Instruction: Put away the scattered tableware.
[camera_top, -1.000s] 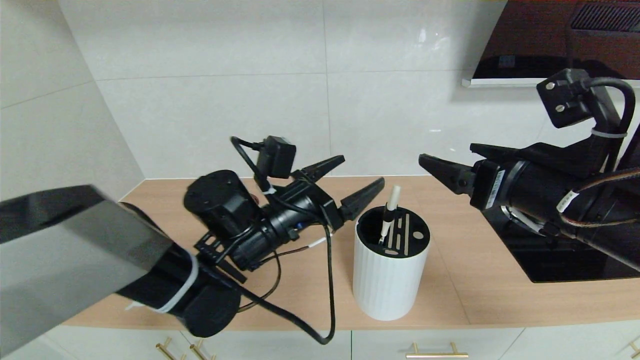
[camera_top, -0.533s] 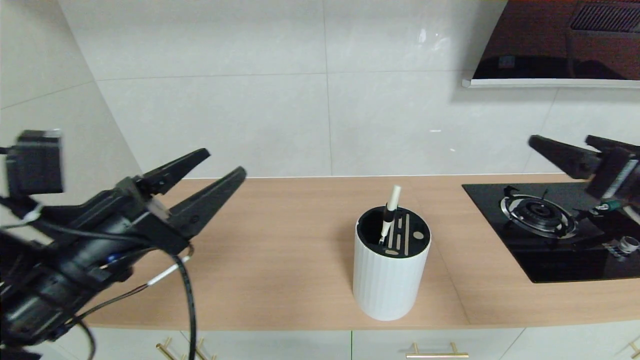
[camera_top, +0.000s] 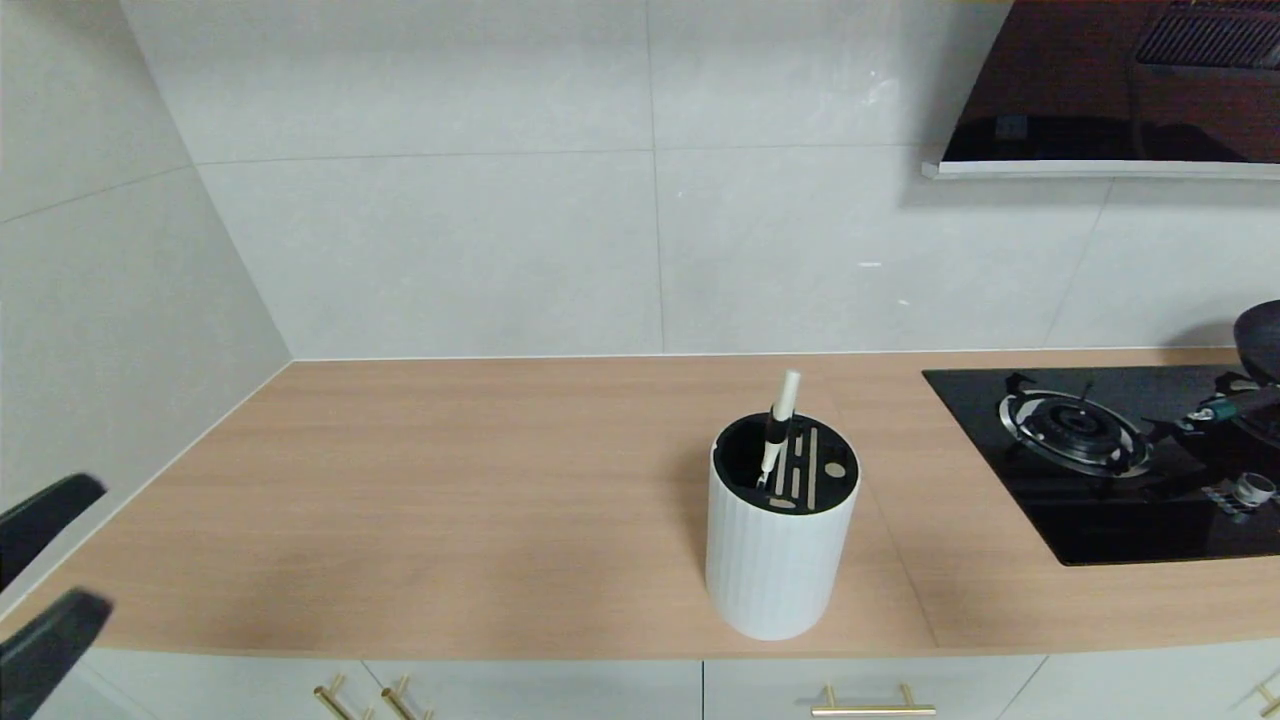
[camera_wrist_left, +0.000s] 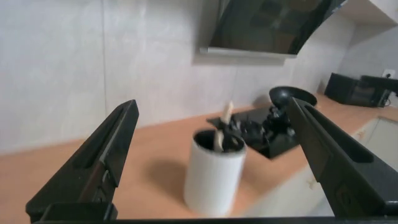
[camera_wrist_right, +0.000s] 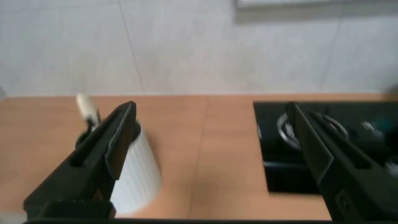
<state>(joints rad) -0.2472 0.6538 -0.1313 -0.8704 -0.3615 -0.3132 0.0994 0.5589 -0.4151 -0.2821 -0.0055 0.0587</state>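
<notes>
While a white-handled utensil, possibly a knife, leans in the white holder, my left gripper well left of the holder, fingers apart, my right gripper facing the holder, fingers spread, hob right of it

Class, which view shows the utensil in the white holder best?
Head view: looking down, it shows the utensil and the slot it sits in. Both wrist views, from the side, show less of it.

The wooden countertop carries a white ribbed holder and a black hob.
</notes>
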